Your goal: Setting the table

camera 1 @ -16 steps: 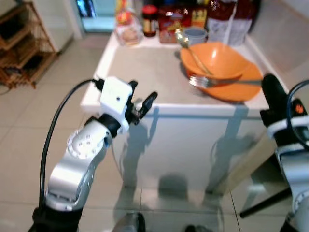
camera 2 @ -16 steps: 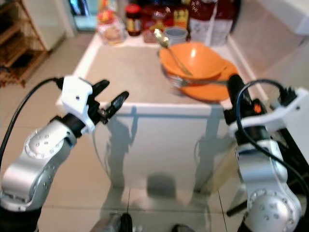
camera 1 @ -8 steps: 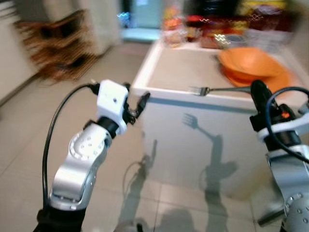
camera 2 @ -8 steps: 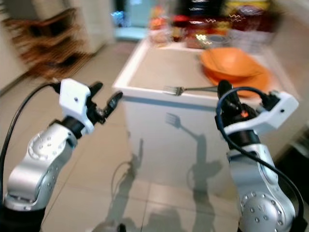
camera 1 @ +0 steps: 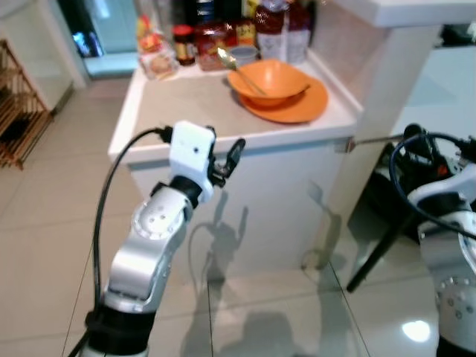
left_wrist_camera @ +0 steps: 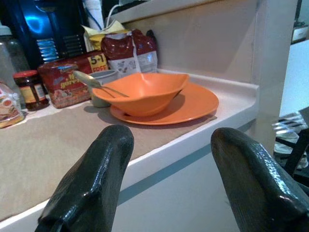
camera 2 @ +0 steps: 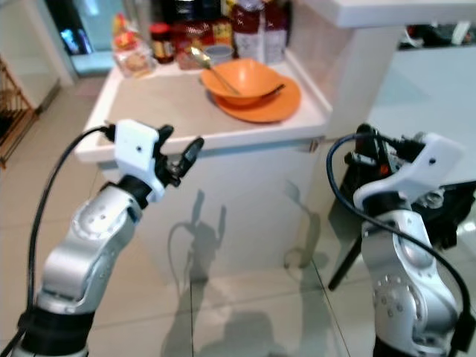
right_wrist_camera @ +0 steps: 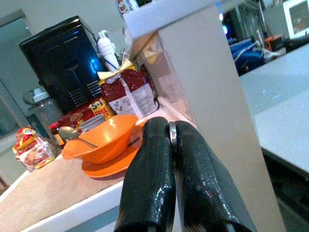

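My right gripper [camera 1: 413, 138] is shut on the handle of a metal fork [camera 1: 372, 139], held level in the air to the right of the white counter [camera 1: 171, 111], tines toward it. In the right wrist view the fingers [right_wrist_camera: 149, 169] pinch a thin strip of metal. An orange bowl [camera 1: 269, 78] with a spoon [camera 1: 234, 63] in it sits on an orange plate [camera 1: 297, 105] at the counter's far right. My left gripper [camera 1: 227, 155] is open at the counter's front edge with nothing between its fingers, pointing at the bowl [left_wrist_camera: 145, 93].
Jars, packets and a cup [camera 1: 223, 33] line the back of the counter. A white pillar [camera 1: 379, 82] rises right of it, with a white table [camera 1: 454, 74] beyond. A black chair leg [camera 1: 375, 253] slants across the tiled floor by my right arm. A wooden rack [camera 1: 18, 111] stands far left.
The fork has come off the orange plate in my right gripper and now hangs past the counter's right end. The camera has pulled back and swung, so the counter looks farther.
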Controlling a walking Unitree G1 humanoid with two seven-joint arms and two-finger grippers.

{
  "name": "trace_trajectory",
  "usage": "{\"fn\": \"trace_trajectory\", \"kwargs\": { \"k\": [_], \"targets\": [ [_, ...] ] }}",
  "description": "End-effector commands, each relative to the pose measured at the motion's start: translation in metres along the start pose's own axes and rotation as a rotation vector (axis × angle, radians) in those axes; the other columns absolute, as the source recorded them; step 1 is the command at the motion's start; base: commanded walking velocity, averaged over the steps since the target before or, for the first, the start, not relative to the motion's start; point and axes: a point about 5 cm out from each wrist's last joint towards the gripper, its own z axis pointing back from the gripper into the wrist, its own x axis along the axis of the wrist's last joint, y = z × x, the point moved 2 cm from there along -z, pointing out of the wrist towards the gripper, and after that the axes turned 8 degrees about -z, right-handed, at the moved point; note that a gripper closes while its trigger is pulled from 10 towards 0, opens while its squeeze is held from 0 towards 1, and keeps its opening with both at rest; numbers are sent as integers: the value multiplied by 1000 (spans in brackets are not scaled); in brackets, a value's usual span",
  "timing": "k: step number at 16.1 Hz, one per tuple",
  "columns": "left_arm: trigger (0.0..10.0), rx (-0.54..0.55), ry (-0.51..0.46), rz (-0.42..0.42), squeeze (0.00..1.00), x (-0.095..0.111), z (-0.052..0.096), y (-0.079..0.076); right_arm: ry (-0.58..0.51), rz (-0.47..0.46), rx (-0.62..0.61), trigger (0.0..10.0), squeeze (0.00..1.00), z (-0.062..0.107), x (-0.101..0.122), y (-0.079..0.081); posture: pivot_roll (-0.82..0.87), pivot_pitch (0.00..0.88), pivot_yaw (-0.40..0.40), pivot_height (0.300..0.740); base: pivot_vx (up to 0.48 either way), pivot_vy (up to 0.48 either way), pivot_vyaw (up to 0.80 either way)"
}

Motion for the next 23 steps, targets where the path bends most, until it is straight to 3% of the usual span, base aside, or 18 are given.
{"fn": "trace_trajectory", "kwargs": {
  "k": [1,6,16,18,23],
  "targets": [
    [10000,20,3,-17,0,-1,-4,1,-13,-34,41,10000,0,-2,-3,8,-34,8,44,740,0,-281,0],
    [10000,34,10,-40,0,-5,-3,4,-91,-137,131,10000,0,0,14,21,-46,0,42,740,0,-279,0],
    [10000,15,-22,-55,0,1,-9,1,-62,-90,101,10000,0,7,18,2,-66,0,58,740,0,-304,0],
    [10000,17,-23,-56,0,1,-10,1,-70,-67,119,10000,0,5,20,7,-67,0,58,740,0,-343,0],
    [10000,29,-28,-56,0,2,-11,2,-47,-37,117,10000,0,4,13,8,-67,0,51,740,0,-442,750]
  ]
}}
